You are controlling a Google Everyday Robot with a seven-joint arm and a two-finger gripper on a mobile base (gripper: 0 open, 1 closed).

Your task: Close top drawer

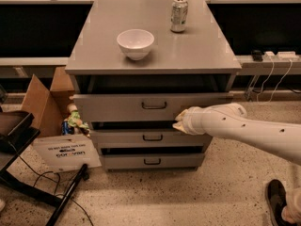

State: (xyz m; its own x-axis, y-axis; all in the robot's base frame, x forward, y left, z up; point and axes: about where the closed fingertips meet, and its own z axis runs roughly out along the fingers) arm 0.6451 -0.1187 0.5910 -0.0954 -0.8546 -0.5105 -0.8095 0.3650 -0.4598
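Observation:
The top drawer [117, 108] is a wide matte-grey front with a small dark wire handle [154, 106], pulled out a little from the grey cabinet [150, 55]; a dark gap shows above it. My gripper [179, 124] is at the end of the white arm [240, 130] that reaches in from the right. It sits against the lower right part of the top drawer's front, right of the handle. Two shallower grey drawers [150, 138] lie below.
A white bowl [135, 43] and a drink can [179, 15] stand on the cabinet top. A cardboard box [42, 100] with small items, a white sign [66, 152] and a black stand [19, 140] lie on the floor at left. Cables hang at right.

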